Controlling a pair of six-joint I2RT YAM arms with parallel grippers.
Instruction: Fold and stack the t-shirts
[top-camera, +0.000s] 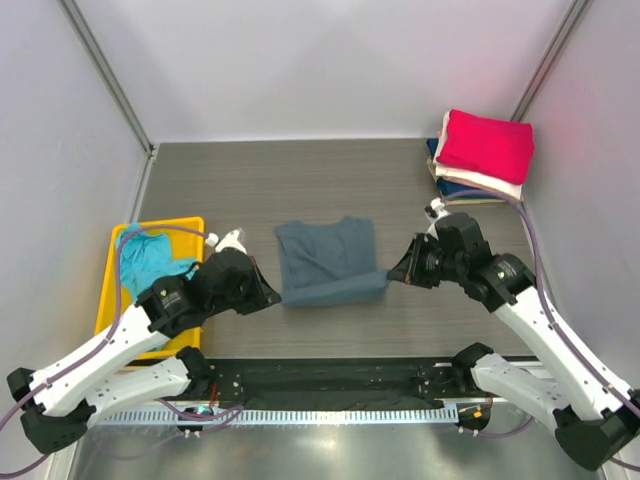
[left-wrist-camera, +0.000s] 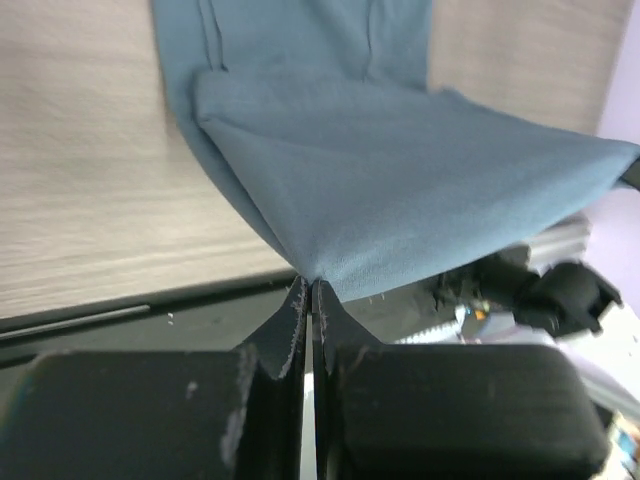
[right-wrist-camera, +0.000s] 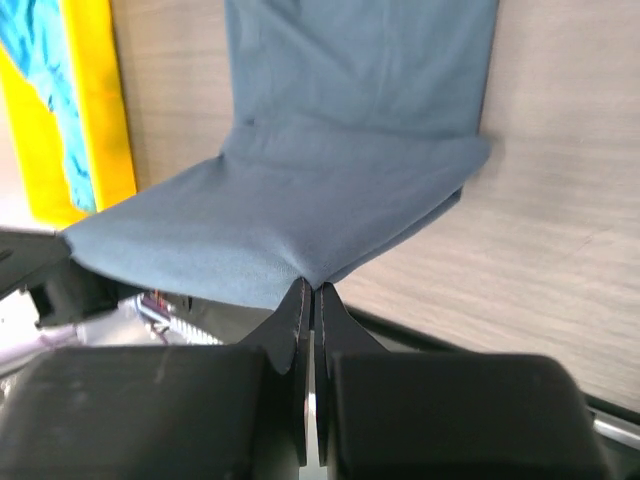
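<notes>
At the top view's centre, the soft slate grey-blue cotton t-shirt (top-camera: 328, 262) lies partly folded, its near edge lifted. The left gripper (left-wrist-camera: 310, 290) and right gripper (right-wrist-camera: 308, 290) each pinch 1 corner, jaws pressed together. Mid-fold, I judge; next, carry both corners evenly toward the frame's top.

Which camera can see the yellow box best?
The top camera: the yellow box shows almost whole, the left arm covering its near corner. The right wrist camera catches just a yellow strip of it at the picture's edge. The left wrist camera does not show it.
</notes>
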